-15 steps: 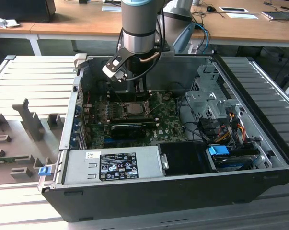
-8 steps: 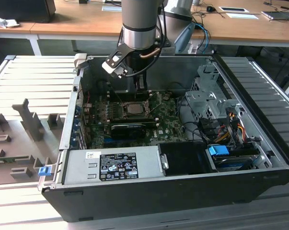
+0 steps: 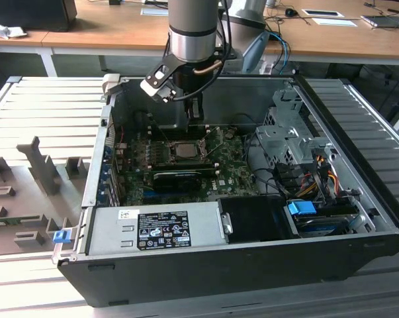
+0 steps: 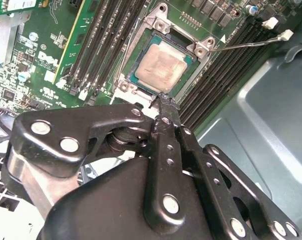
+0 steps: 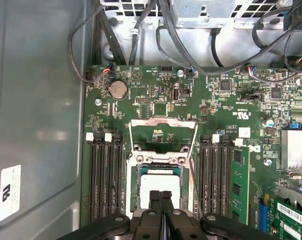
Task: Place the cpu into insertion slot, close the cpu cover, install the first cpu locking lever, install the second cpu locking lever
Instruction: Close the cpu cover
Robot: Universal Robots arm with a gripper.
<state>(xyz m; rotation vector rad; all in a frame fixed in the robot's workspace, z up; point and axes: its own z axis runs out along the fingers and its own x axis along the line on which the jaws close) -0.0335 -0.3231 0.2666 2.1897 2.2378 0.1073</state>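
There is one computer case (image 3: 252, 268), and inside it one green board (image 5: 156, 100) and one grey power box (image 3: 153, 228). The board carries one socket (image 5: 132, 185), one chip (image 4: 162, 67), one metal frame (image 5: 163, 121), one round battery (image 5: 118, 89) and several white clips (image 5: 89, 136). There is one gripper (image 5: 161, 196), and it has two fingers (image 5: 154, 201).

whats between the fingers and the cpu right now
Only open air: in the second wrist view the shut fingers hover above the board, just short of the seated cpu.
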